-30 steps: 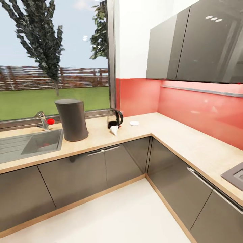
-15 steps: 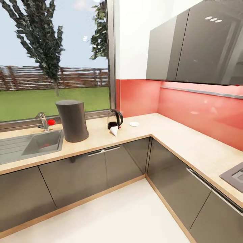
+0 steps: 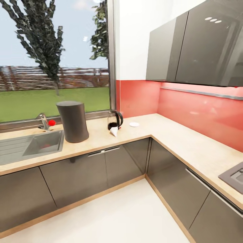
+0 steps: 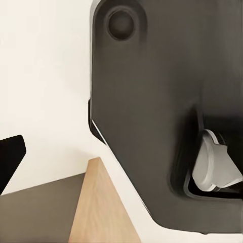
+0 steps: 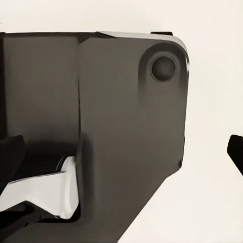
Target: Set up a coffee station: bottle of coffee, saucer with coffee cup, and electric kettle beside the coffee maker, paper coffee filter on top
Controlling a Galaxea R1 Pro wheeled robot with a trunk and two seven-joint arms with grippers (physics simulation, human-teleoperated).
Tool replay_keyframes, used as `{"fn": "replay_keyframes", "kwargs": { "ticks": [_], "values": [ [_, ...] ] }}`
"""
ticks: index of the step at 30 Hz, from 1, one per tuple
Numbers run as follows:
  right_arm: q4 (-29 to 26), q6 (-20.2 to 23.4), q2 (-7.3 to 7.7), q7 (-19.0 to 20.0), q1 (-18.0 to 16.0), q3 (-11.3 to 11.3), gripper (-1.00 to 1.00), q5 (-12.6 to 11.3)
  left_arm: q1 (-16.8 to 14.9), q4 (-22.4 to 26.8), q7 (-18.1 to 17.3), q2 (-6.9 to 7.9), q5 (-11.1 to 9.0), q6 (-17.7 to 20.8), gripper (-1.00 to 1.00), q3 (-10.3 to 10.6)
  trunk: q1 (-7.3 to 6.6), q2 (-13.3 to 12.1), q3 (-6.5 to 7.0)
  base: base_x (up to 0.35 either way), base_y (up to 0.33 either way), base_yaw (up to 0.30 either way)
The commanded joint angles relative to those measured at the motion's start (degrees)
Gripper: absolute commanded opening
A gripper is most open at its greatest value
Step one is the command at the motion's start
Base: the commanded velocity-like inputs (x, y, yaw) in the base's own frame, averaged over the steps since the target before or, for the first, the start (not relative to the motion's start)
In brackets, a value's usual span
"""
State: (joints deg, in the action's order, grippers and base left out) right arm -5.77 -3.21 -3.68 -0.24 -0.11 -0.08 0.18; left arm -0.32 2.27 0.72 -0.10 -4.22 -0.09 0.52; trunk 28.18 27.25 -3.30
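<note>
In the head view the coffee maker (image 3: 72, 121), a tall dark grey cylinder, stands on the kitchen countertop (image 3: 182, 138) beside the sink. To its right stands the electric kettle (image 3: 115, 120), with a white paper coffee filter (image 3: 114, 131) lying against its front. The saucer (image 3: 134, 124) lies bare further right, near the corner. The bottle of coffee and the coffee cup are out of view. Each wrist view looks down past the robot's dark body at the pale floor; one black fingertip (image 4: 10, 158) of the left gripper and both fingertips (image 5: 237, 152) of the right show at the frame edges, spread wide with nothing held.
A grey sink (image 3: 37, 143) with a tap (image 3: 43, 121) and a red knob (image 3: 51, 122) lies left of the coffee maker. Dark wall cabinets (image 3: 195, 44) hang over the right run of the counter. A hob corner (image 3: 234, 175) shows at far right. Pale floor lies before the cabinets.
The whole head view has shifted slightly, so the camera has moved a little. Nothing on the countertop has moved.
</note>
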Motion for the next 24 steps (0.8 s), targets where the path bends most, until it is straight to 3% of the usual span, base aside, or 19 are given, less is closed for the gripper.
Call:
{"fn": "replay_keyframes", "kwargs": {
  "ticks": [1,11,24],
  "values": [
    [0.0,-0.1,-0.01,0.0,0.0,0.0,1.00,0.0,0.0,0.0,0.1,0.03,-0.5,0.0,1.00,0.1,-0.20,-0.3,0.08,0.000,0.000,0.000],
    [-1.7,-0.5,-0.42,0.3,0.0,-0.1,1.00,-0.2,0.0,0.0,0.1,0.10,-0.5,0.0,1.00,0.0,-2.40,-4.3,1.87,0.000,0.000,0.000],
    [-2.1,-0.5,-0.53,0.4,-0.1,-0.1,1.00,-0.3,0.0,0.0,0.1,0.17,-0.5,0.0,1.00,0.0,-2.40,-4.3,1.87,0.000,0.000,0.000]
  ]
}}
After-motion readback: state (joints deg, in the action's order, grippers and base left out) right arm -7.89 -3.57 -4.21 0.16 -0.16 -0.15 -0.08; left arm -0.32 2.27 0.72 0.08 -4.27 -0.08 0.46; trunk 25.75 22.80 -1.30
